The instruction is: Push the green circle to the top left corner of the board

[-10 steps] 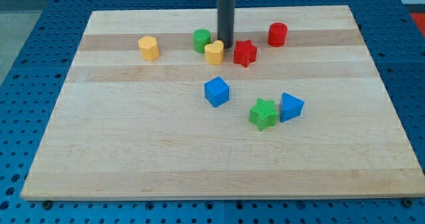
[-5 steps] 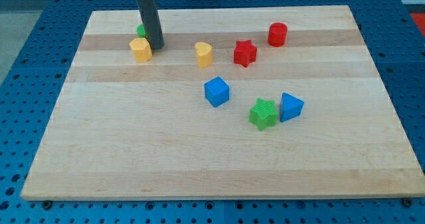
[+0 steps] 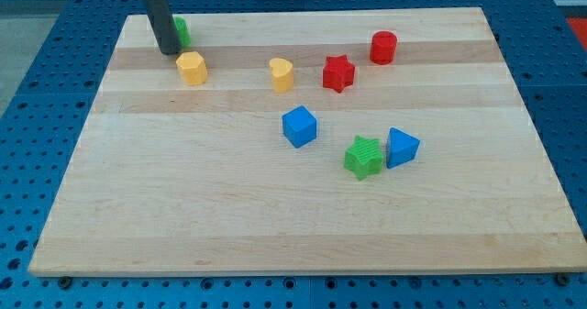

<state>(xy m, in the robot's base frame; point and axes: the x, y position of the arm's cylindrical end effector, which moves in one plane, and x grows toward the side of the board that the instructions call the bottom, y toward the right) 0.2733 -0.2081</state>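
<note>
The green circle (image 3: 182,31) sits near the board's top left corner, mostly hidden behind my dark rod. Only its right edge shows. My tip (image 3: 169,50) rests on the board just left of and below the green circle, touching or almost touching it. A yellow hexagon block (image 3: 192,68) lies just below and right of the tip, apart from it.
A yellow heart-like block (image 3: 282,74), a red star (image 3: 338,72) and a red cylinder (image 3: 383,47) lie along the upper board. A blue cube (image 3: 299,126), a green star (image 3: 364,157) and a blue triangle (image 3: 401,148) lie mid-board. The wooden board (image 3: 183,208) rests on a blue perforated table.
The rod swept left along the top of the board, carrying the green circle from beside the yellow heart block to near the top left corner. The yellow heart and hexagon shifted slightly.
</note>
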